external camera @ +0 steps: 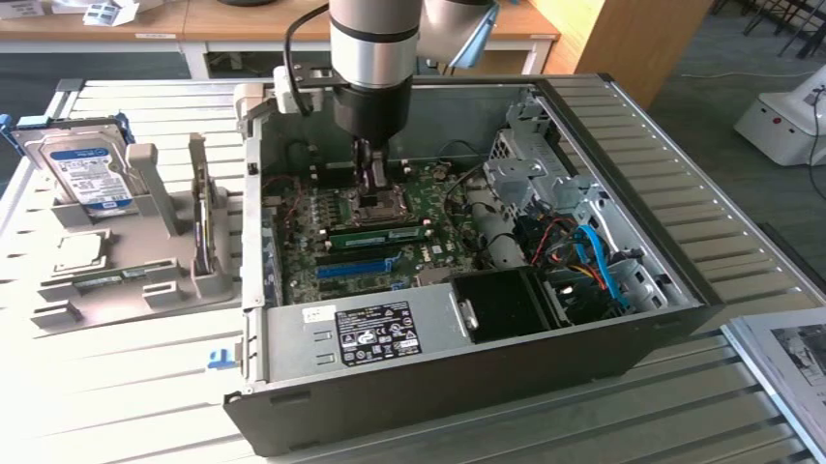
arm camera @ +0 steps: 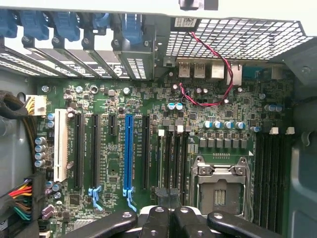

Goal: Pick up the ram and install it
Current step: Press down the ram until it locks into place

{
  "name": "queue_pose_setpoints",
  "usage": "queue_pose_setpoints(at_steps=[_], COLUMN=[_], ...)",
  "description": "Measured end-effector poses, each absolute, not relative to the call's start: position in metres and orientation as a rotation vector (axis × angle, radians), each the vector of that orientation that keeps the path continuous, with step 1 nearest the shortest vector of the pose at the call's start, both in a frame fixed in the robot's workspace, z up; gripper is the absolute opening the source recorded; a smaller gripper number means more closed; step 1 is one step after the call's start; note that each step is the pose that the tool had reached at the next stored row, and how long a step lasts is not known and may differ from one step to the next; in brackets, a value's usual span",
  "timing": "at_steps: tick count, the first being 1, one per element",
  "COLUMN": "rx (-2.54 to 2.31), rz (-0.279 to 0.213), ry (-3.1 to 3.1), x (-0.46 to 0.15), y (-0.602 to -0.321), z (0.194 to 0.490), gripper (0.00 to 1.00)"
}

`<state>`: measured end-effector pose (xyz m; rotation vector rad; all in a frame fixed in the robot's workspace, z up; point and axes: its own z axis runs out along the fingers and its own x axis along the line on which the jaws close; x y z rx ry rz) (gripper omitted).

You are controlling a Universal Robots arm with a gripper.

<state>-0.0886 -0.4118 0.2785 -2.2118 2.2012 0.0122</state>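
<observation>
Storage comes first at the exterior view's left: a grey stand [external camera: 155, 280] holding an upright hard drive [external camera: 88, 169], well apart from the work. Next to it sits the open computer case [external camera: 452, 387], motherboard facing up.

The gripper [external camera: 373, 198] reaches down inside the case over the board, near the CPU socket [arm camera: 218, 186]. Its fingers [arm camera: 157, 220] are pressed together, with no gap between them to speak of. A small dark shape sits at their tips in the wrist view, but I cannot tell what it is.

Just beside the gripper, on the side toward the blue slot [external camera: 351, 267], a green stick stands edge-on in the memory slots. I take this to be the ram [external camera: 374, 232], already in its slot and not on the stand. Whether the fingertips touch it cannot be told.

By that reading the pick-up is done and the step in hand is seating. That calls for straight, even pressure along the top edge, with the stick square in its slot so that both ends go home — tilt or sideways force would strain the board.

Further toward the exterior view's right lie the drive cage and blue cables [external camera: 601, 261], clear of the arm.
</observation>
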Motion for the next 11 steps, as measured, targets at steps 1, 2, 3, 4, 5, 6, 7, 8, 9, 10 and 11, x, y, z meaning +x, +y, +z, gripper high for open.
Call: queue_pose_setpoints(at_steps=[1,2,3,4,5,6,7,8,9,10,11], rx=[-2.212,-2.212,-2.212,-2.212,-2.212,-2.212,-2.212,-2.212,-2.212,-2.212,-2.212], rz=[0.012,0.013,0.013,0.013,0.013,0.013,0.013,0.013,0.014,0.014,0.014], ry=[2.201,2.201,2.201,2.201,2.201,2.201,2.201,2.201,2.201,2.202,2.202], x=[-0.089,-0.089,-0.089,-0.089,-0.089,-0.089,-0.089,-0.089,-0.089,-0.089,-0.089], y=[-0.412,-0.412,-0.412,-0.412,-0.412,-0.412,-0.412,-0.412,-0.412,-0.412,-0.412], z=[0.28,0.282,0.283,0.285,0.287,0.288,0.29,0.291,0.293,0.295,0.296], gripper=[0.1,0.1,0.1,0.1,0.1,0.1,0.1,0.1,0.1,0.1,0.1])
